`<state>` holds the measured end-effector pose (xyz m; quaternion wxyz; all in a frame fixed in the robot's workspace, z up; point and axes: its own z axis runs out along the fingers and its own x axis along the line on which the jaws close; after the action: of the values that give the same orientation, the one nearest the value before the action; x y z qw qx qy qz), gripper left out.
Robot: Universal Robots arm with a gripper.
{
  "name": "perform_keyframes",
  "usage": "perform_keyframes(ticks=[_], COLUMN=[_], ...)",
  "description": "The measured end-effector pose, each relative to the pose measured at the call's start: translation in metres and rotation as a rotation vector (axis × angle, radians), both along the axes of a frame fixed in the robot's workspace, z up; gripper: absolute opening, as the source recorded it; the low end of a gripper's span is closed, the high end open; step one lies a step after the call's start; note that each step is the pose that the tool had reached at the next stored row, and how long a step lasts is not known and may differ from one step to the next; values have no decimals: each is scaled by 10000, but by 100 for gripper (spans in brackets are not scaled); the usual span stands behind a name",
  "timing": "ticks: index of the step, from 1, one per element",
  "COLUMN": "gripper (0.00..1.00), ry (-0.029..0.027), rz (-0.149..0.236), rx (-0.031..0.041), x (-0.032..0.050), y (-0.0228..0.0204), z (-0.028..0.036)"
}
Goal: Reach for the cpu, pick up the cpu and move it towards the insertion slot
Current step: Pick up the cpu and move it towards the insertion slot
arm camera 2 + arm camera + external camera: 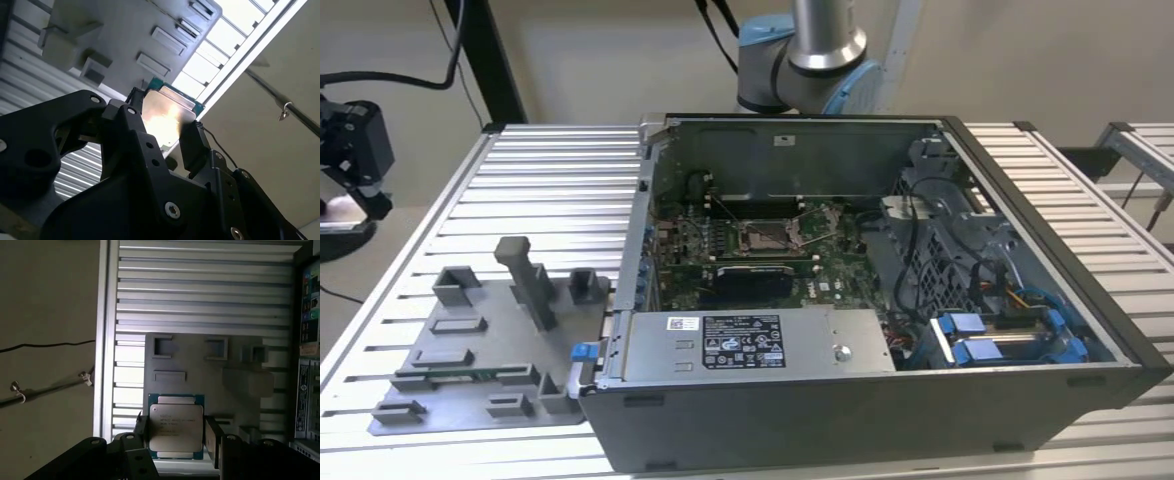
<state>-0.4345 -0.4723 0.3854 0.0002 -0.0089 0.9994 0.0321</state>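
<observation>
Exterior view: high, angled down on open computer case (pixel 854 410) and slatted table (pixel 547 170), mid-range. Both wrist views: close behind gripper (pixel 177 426) holding chip (pixel 176 415), facing grey fixture plate (pixel 200 385); plate and table slats shared with exterior view.

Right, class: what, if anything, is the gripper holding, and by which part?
The gripper holds the cpu, clamped between its fingers by two opposite side edges, seen in both wrist views.

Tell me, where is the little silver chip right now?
In both wrist views, the chip is clamped in the gripper, over the grey plate with blocks.
</observation>
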Motion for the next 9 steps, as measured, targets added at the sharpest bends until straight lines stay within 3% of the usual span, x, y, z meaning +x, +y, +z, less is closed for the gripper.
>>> perform_keyframes(ticks=[9], gripper=[0], ry=[0], rz=[-1], rx=[1], x=[0], y=[0], z=[141])
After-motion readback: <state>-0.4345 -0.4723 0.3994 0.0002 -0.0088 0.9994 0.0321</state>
